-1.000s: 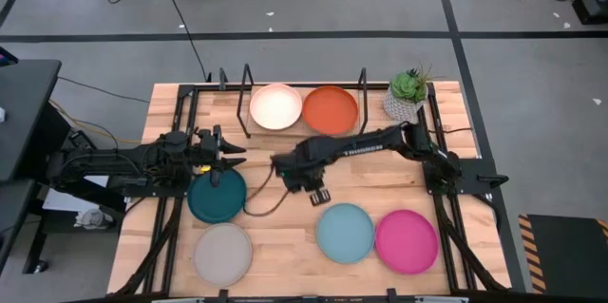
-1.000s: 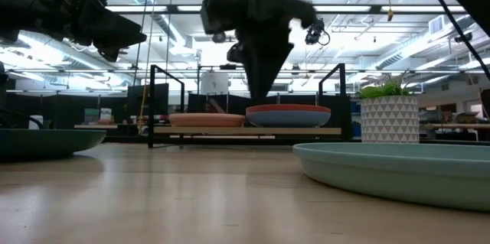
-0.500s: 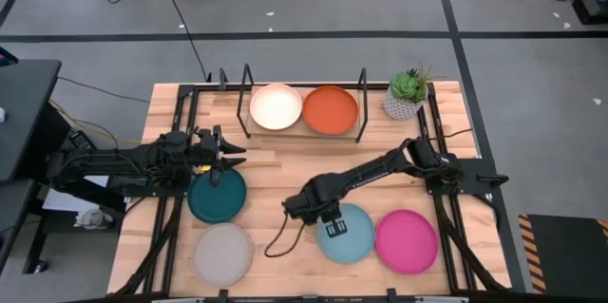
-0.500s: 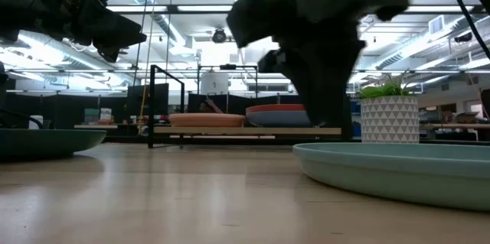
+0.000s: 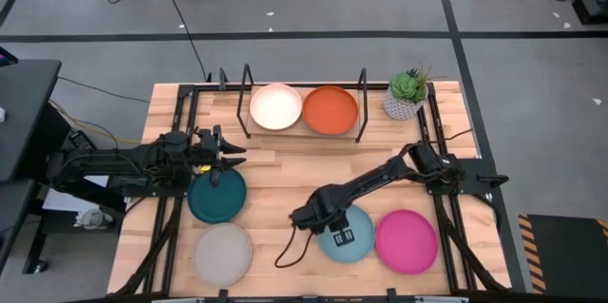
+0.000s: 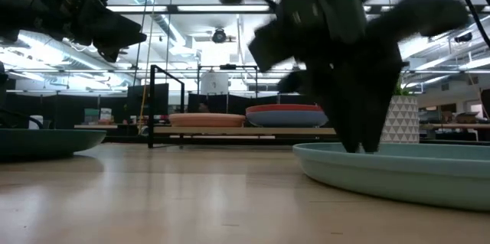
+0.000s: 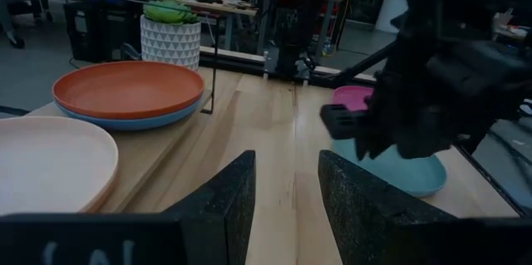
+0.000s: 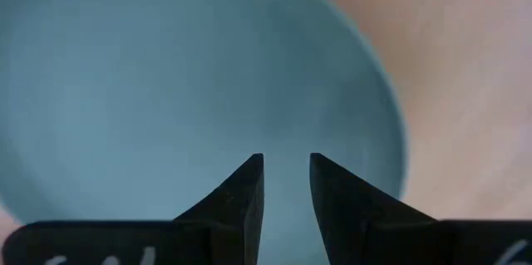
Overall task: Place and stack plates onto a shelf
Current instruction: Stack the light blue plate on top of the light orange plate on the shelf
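My right gripper (image 5: 342, 237) (image 8: 287, 184) is open and points down over the middle of the pale blue plate (image 5: 347, 234) (image 8: 166, 74), which lies flat on the table near its near edge. In the low view the fingertips (image 6: 360, 146) dip behind the plate's near rim (image 6: 398, 174). My left gripper (image 5: 228, 156) (image 7: 287, 207) is open and empty, above the table by the far rim of the teal plate (image 5: 217, 198). The shelf (image 5: 304, 130) holds a cream plate (image 5: 276, 106) and an orange plate (image 5: 330, 110) stacked on a blue one (image 7: 141, 120). My right gripper comes at the pale blue plate from above with its fingers pointing down into its hollow. The plate's near rim hides the fingertips in the low view, so I cannot tell whether they touch the plate.
A magenta plate (image 5: 407, 241) lies right of the pale blue one, and a grey plate (image 5: 223, 253) lies at the near left. A potted plant (image 5: 407, 94) stands at the far right beside the shelf. Black loop uprights (image 5: 247, 89) rise at the shelf's ends. Bare tabletop (image 5: 285, 175) lies mid-table.
My right gripper has gone from the middle of the table toward the near edge and a little right, and down, ending over the pale blue plate. The plates have stayed where they were.
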